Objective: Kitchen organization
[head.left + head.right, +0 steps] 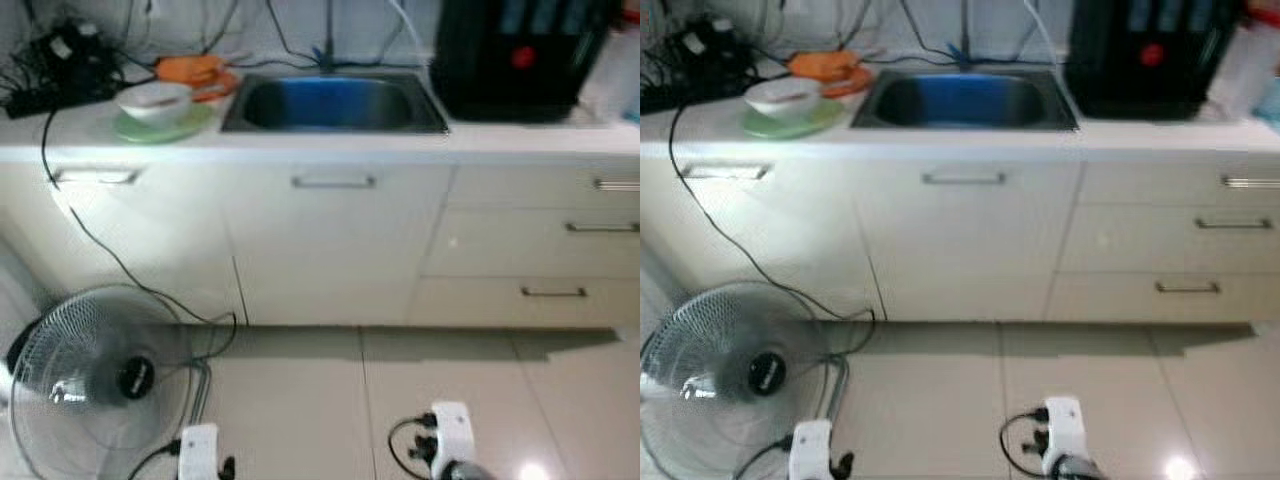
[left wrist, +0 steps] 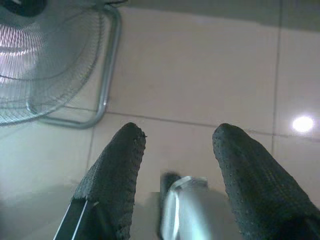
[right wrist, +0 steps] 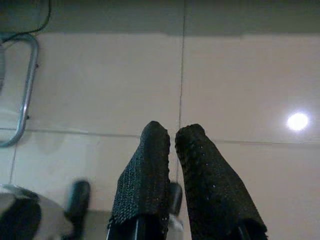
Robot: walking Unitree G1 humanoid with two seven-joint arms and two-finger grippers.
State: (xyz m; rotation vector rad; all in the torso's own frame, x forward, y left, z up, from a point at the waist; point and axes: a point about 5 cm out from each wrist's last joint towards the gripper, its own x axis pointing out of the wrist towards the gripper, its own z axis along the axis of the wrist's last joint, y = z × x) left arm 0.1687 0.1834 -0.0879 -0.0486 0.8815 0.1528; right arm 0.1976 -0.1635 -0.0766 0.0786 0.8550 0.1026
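My left arm hangs low with its wrist over the beige tiled floor (image 2: 200,65). My left claw (image 2: 177,145) points down at the tiles, fingers spread wide with nothing between them. The round grey wire-caged floor fan (image 1: 95,375) stands on the floor just beside it, to my left. My right arm also hangs low. My right claw (image 3: 172,142) points at the floor with its fingers nearly together, holding nothing.

On the white tabletop (image 1: 330,140), left to right: a tangle of black cables (image 1: 55,65), a white bowl (image 1: 155,98) on a pale green plate (image 1: 160,125), an orange object (image 1: 195,70), a recessed steel sink (image 1: 335,105), a black appliance (image 1: 515,55).
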